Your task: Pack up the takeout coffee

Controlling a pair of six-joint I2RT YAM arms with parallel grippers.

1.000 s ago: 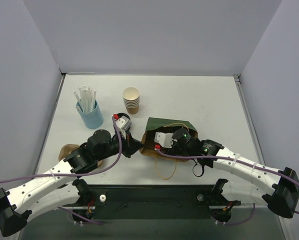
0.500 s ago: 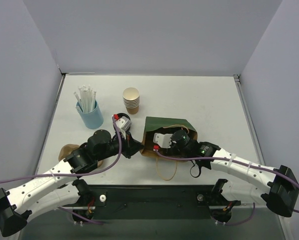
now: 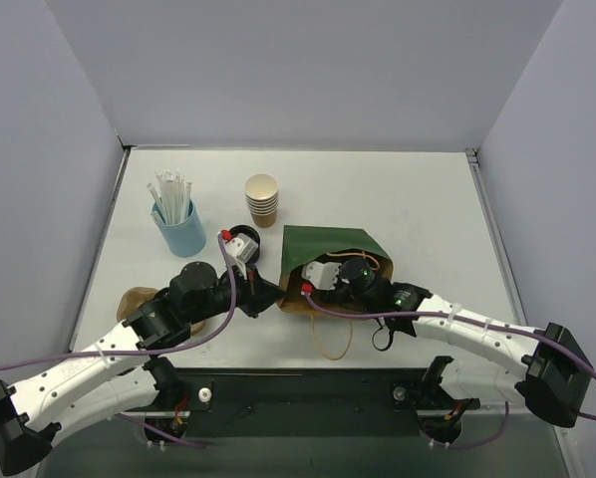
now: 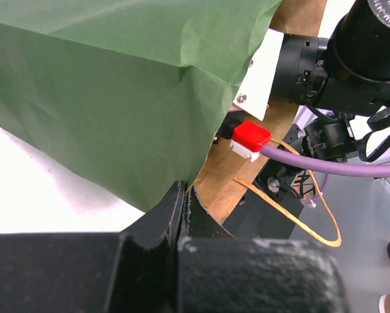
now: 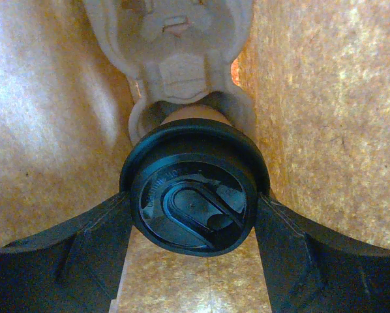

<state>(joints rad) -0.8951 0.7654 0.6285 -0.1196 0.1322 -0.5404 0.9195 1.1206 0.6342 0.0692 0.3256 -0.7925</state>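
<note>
The takeout coffee (image 5: pixel 194 195), a brown cup with a black lid, sits between my right gripper's (image 5: pixel 194 218) fingers deep inside the paper bag. Its body is ringed by a pale pulp cup carrier (image 5: pixel 175 39). The right gripper is shut on the cup. In the top view the cup and the right fingers are hidden inside the green bag (image 3: pixel 330 245), which lies on its side with its mouth towards the arms. My left gripper (image 4: pixel 184 195) is shut on the bag's edge (image 4: pixel 227 176) at the left of the mouth, also seen in the top view (image 3: pixel 276 294).
A stack of lidless tan cups (image 3: pixel 262 197) stands behind the bag. A blue cup of straws (image 3: pixel 181 229) stands at the far left. A brown flat item (image 3: pixel 134 299) lies under the left arm. The bag's string handle (image 3: pixel 330 339) loops towards the near edge.
My right arm has pushed further into the bag, up and to the left. The bag's green top side has risen and spread. The left gripper has kept its hold and shifted slightly left.
</note>
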